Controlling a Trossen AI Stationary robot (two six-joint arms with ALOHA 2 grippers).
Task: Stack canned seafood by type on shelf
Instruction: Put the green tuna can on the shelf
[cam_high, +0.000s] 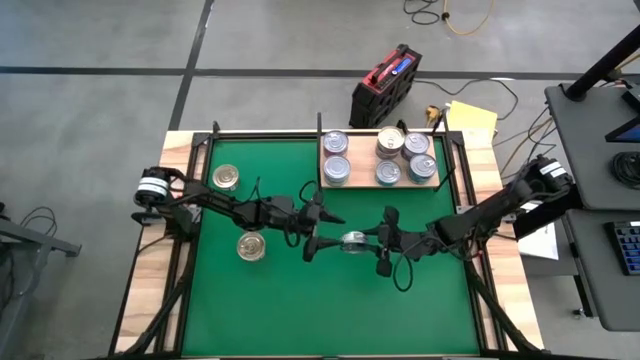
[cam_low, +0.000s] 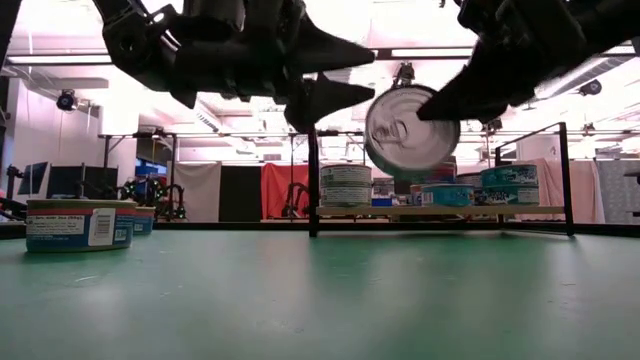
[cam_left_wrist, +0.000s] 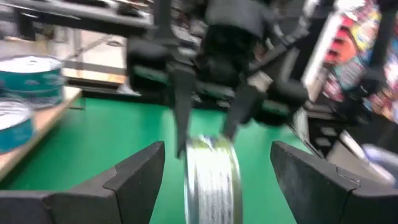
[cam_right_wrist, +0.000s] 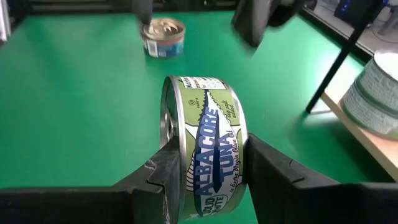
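Holding a tuna can (cam_right_wrist: 208, 146) on edge, the right gripper (cam_high: 372, 240) is clamping its flat faces, likely a handover. Facing it, the left gripper (cam_high: 318, 232) is standing spread wide, the can just ahead of its fingertips, shelf (cam_high: 432, 182) beyond.

Tin (cam_high: 352, 240) mid-mat between both grippers — shelf (cam_high: 437, 183) behind.

1 tin (cam_right_wrist: 211, 155) held on edge above the mat; more tins (cam_high: 380, 157) on the shelf (cam_high: 436, 184).
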